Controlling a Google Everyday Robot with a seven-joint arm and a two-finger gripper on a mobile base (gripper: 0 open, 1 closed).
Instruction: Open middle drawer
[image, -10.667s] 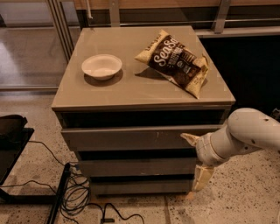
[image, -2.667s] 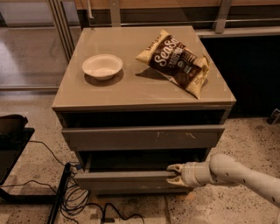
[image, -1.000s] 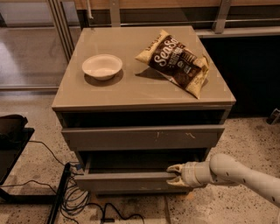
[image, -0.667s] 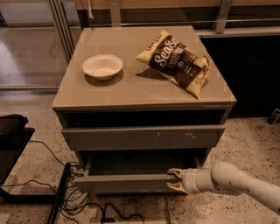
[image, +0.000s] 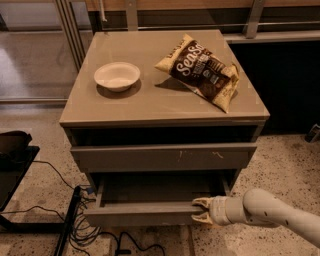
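The middle drawer (image: 140, 214) is a wide shallow grey drawer with a plain front. It stands pulled out from the cabinet (image: 165, 105), and its grey inside (image: 160, 187) shows and looks empty. My gripper (image: 201, 210) is at the right end of the drawer's front. One pale finger sits above the front's top edge and one below, so it is shut on the front. The white arm (image: 270, 212) reaches in from the lower right. Above is the taller front with pale scratches (image: 165, 157), which is closed. The lowest front is hidden under the open drawer.
A white bowl (image: 117, 76) and a chip bag (image: 202, 70) lie on the cabinet top. Black cables (image: 75, 220) and a black stand (image: 12, 165) are on the speckled floor at the left. A glass partition (image: 35, 50) stands at the back left.
The middle drawer has slid further out toward the camera. My gripper has moved with it, holding the front's right end. The bowl and bag have not moved.
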